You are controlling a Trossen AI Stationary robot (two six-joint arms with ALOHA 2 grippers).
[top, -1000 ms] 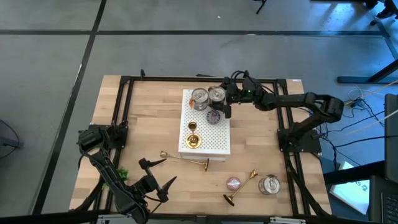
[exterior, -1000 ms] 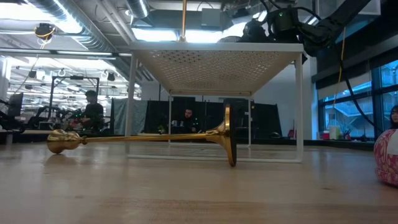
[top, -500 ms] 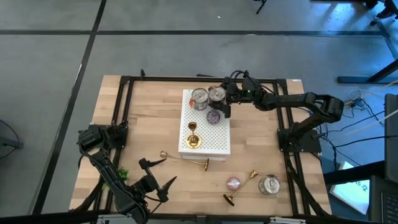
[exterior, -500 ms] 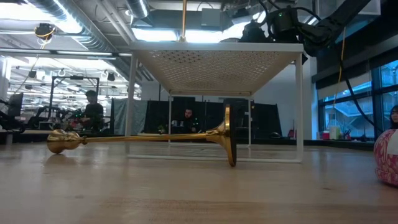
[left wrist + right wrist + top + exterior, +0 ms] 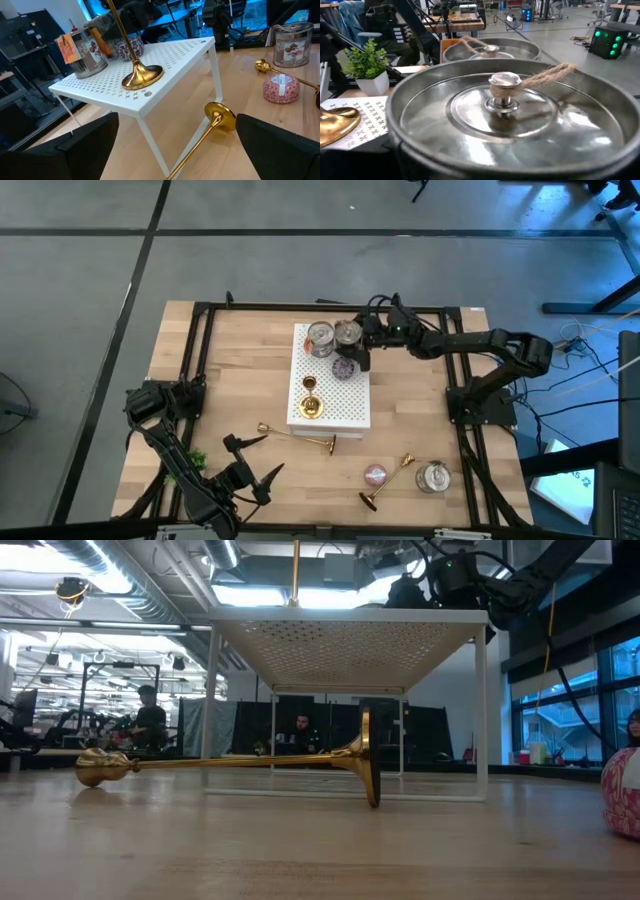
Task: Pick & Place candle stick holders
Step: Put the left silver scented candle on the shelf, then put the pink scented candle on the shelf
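Observation:
A white perforated shelf stands mid-table. One gold candle stick holder stands upright on it by its round base. A second holder lies on its side on the table in front of the shelf, its flared base on edge. A third lies at the near right. My left gripper hovers open near the table's front edge, the lying holder's stem between and ahead of its fingers. My right gripper is open at the shelf's far end, wide about a silver tin. My right gripper comes level from the table's right at the silver tin's side, and the tin stands on the shelf. The tin's lid fills the wrist view and hides the fingers, so I cannot tell whether they touch it.
A second silver tin and a purple disc also sit on the shelf. A pink disc and another tin lie at the near right. A small green plant stands by the left arm. Black frame rails edge the table.

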